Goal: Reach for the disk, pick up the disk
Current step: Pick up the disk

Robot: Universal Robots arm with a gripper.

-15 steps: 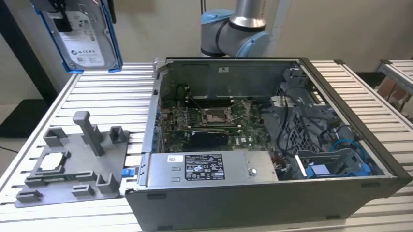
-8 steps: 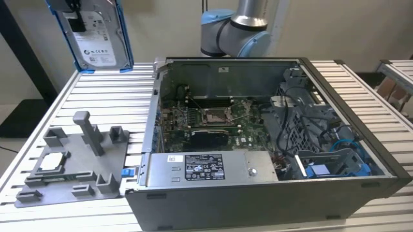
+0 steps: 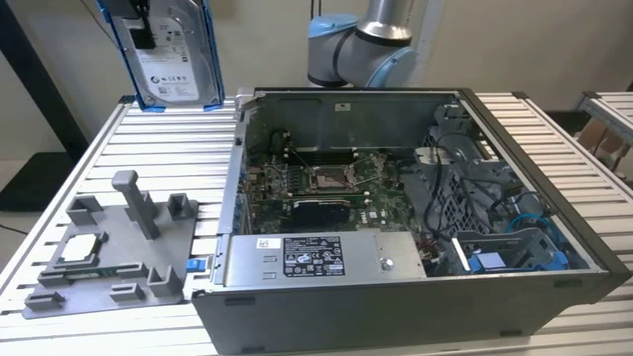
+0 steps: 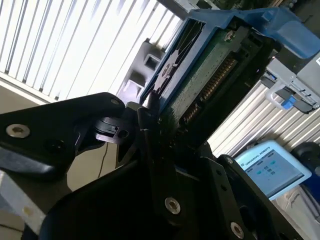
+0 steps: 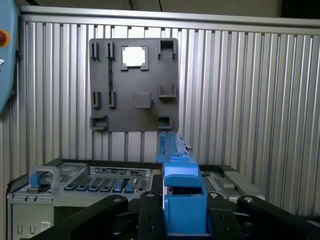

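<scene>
The disk (image 3: 173,63), a silver drive with a white label in a blue frame, hangs upright in the air above the far corner of the table at the exterior view's left. Its upper end runs past the picture's edge. In the second wrist view my gripper (image 4: 160,122) is shut on the disk (image 4: 200,80), whose green circuit board side and blue frame edge show. In the first wrist view the blue frame of the disk (image 5: 182,185) sits edge-on between the black fingers (image 5: 150,212) of my gripper (image 5: 184,205).
An open computer case (image 3: 396,222) takes up the middle of the slatted table (image 3: 168,148). A grey fixture plate (image 3: 109,252) with posts and a small square chip (image 3: 79,248) lies at the exterior view's left. The arm's base (image 3: 361,44) stands behind the case.
</scene>
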